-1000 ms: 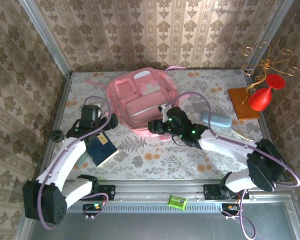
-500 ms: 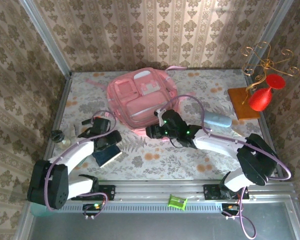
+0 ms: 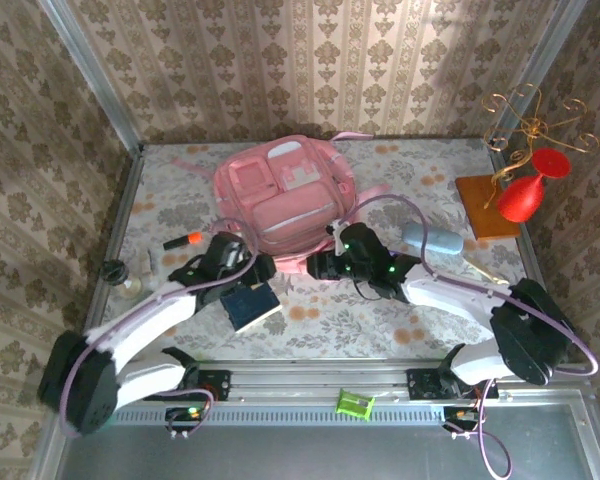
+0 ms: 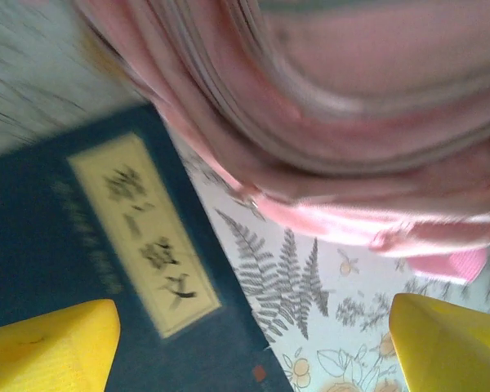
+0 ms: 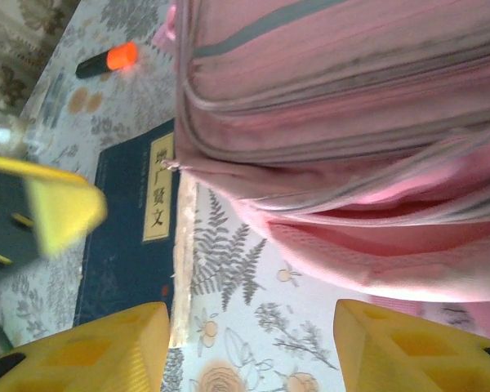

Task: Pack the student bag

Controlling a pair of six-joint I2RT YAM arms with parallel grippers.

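The student bag [image 3: 280,190], a pink backpack, is lying flat on the far middle of the flowered table [image 3: 380,325], with its front pockets facing up. A dark blue book [image 3: 252,305] with a pale label of Chinese characters is lying just in front of the bag's near left edge; whether the two are touching I cannot tell. The left gripper [image 4: 251,349] is hovering over the book's far corner with its yellow jaws standing wide apart and gripping nothing. The right gripper [image 5: 249,347] is pointing at the bag's near edge from the right side, its jaws are also standing apart, and mostly the tablecloth is showing between them. The two grippers are facing each other, near one another, in front of the bag. An orange marker [image 3: 183,240] is lying left of the bag. On the right, a pale blue oblong thing [image 3: 433,240] is lying near a wooden board [image 3: 477,207], and a red vase [image 3: 525,195] is standing there.
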